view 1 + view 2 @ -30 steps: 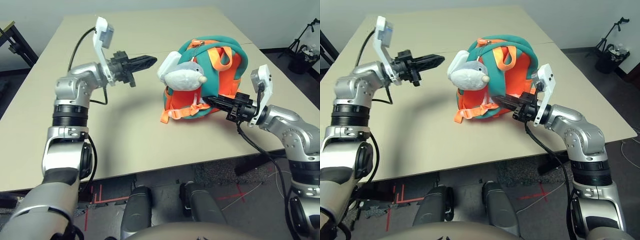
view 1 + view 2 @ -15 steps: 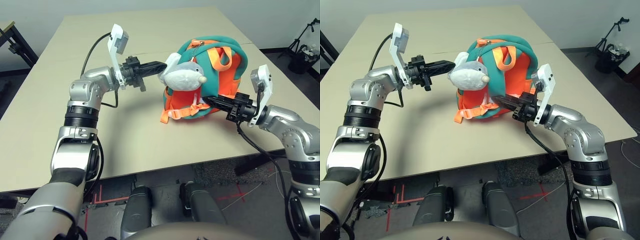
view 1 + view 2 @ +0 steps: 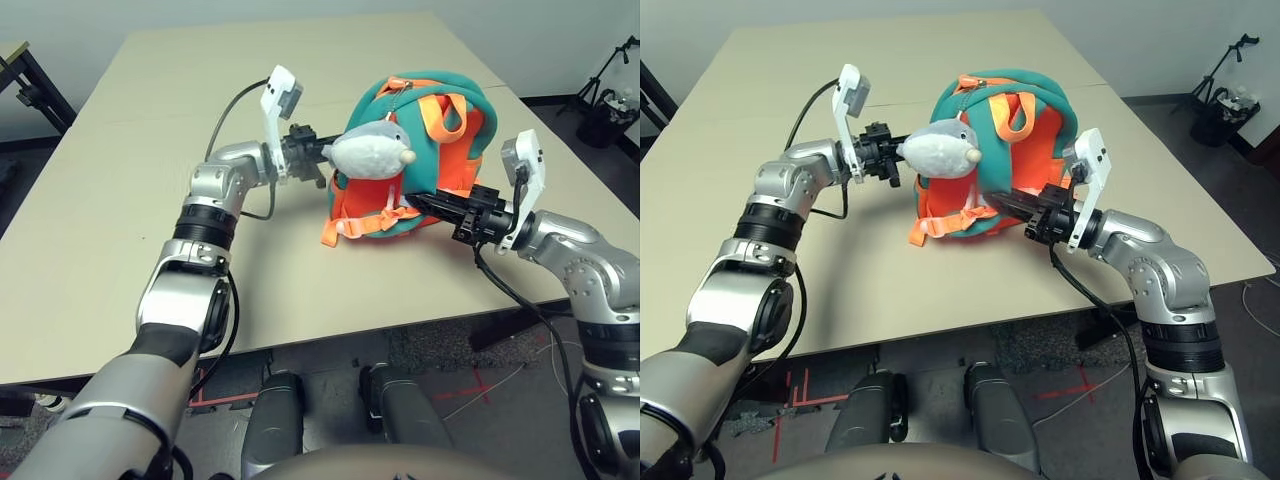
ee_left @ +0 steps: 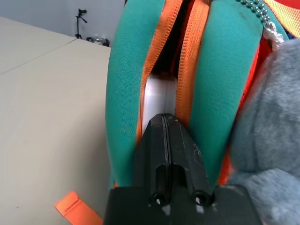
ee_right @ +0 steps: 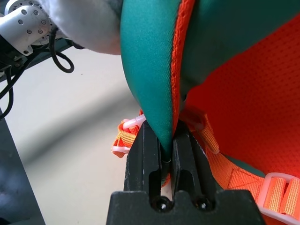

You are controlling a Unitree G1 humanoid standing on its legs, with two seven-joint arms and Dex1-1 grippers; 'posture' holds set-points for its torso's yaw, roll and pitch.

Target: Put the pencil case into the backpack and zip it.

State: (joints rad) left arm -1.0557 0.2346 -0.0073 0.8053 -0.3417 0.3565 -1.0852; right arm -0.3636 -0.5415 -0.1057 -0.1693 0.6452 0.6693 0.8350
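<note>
The left pincer [image 4: 165, 123], fingers pressed together and holding nothing, points level into the zipper gap of the small teal backpack with orange trim [image 3: 440, 110]. The right pincer [image 5: 166, 136] is clamped on its teal edge. The backpack stands on the beige bench [image 3: 130, 230]; something white shows inside the gap.

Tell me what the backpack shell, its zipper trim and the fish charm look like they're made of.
Backpack shell: soft, matte teal foam-like fabric, maybe neoprene; its thick rounded edges bend where the right gripper pinches one. Zipper trim: orange woven tape with a visible weave. Fish charm: grey-white plush, fuzzy surface. Charm's chain: small shiny beads, probably metal.
</note>
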